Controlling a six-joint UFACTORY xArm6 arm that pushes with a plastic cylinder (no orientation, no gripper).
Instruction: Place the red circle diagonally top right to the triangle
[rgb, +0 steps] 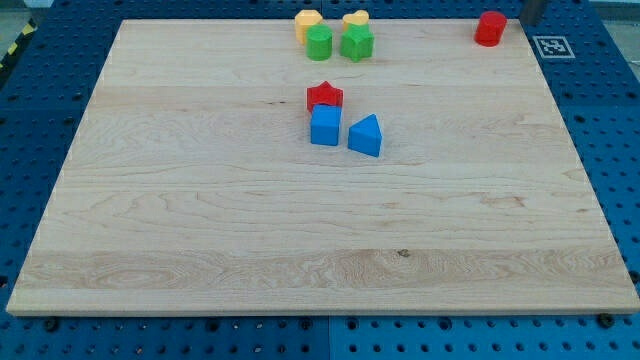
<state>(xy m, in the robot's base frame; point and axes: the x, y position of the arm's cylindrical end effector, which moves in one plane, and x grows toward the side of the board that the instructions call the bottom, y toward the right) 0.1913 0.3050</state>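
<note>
The red circle stands near the board's top right corner. The blue triangle lies near the middle of the board, with a blue square just to its left. A dark rod end shows at the view's top edge; my tip is just right of the red circle, slightly above it, with a small gap between them. The rest of the rod is cut off by the frame.
A red star touches the blue square's top side. At the top centre sit a yellow hexagon, a yellow heart, a green circle and a green star. The wooden board lies on a blue pegboard, with a marker tag off its top right corner.
</note>
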